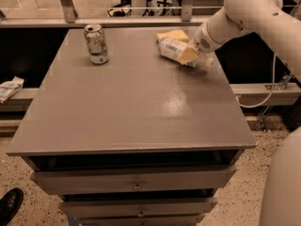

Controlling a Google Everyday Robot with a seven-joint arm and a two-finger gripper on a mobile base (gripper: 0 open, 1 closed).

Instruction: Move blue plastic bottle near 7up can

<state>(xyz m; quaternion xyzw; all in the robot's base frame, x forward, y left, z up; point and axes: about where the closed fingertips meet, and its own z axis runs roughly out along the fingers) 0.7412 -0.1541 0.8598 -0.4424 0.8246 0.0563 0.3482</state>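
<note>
Now, grip: the gripper (189,55) has its jaws pinching the blue plastic bottle (170,46) (just above the worktop (131,107)).
Bottle from can: well apart from the 7up can (96,44), to its right as viewed.
Long axis: roughly level, base end towards the can.
Coming move: probably opening the jaws to release the bottle.

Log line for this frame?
gripper: back right, shut on bottle | bottle: tilted, by sponge | can: back left, upright, apart | task: not done

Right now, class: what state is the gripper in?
Gripper: jaws closed on the blue plastic bottle, over the far right of the table.
</note>
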